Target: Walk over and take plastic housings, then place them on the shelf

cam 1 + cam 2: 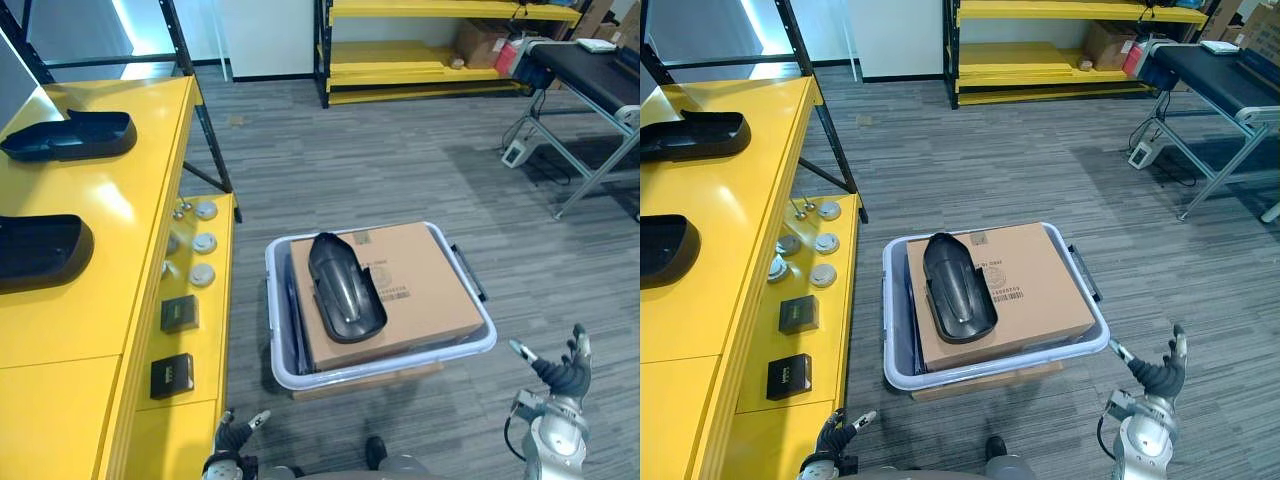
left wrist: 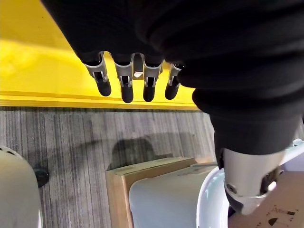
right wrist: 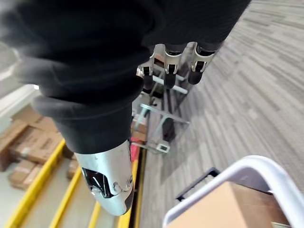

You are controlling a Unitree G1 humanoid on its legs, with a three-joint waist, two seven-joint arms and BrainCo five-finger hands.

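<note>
— Where's the housing it has to pick up?

— On the floor in front of it. One black plastic housing point(image 1: 345, 288) lies hollow side up on a cardboard box point(image 1: 430, 280), towards the box's left side. The box sits inside a pale plastic tote point(image 1: 886, 320) on the grey plank floor.

— Has either hand got hold of it?

— No. The left hand point(image 1: 232, 436) hangs low just beside the yellow shelf point(image 1: 110, 200), well short of the tote. From its wrist I see its fingers point(image 2: 126, 83) hanging loosely in a row with nothing between them and the thumb. The right hand point(image 1: 562, 375) is out past the tote's near right corner, fingers spread and pointing up and away. Its fingertips point(image 3: 197, 71) are extended over bare floor, gripping nothing.

— And the shelf?

— It runs along the robot's left. Two more black housings lie on its top, one far housing point(image 1: 70, 135) and one near housing point(image 1: 40, 250), well apart from each other. On the lower ledge beside the tote there are a few small round metal discs point(image 1: 205, 243) and two little black boxes point(image 1: 179, 313).

— Anything else around?

— More yellow racking point(image 1: 440, 50) at the far wall with cartons on it, and a black-topped table point(image 1: 590, 70) on a metal frame off to the right
</note>
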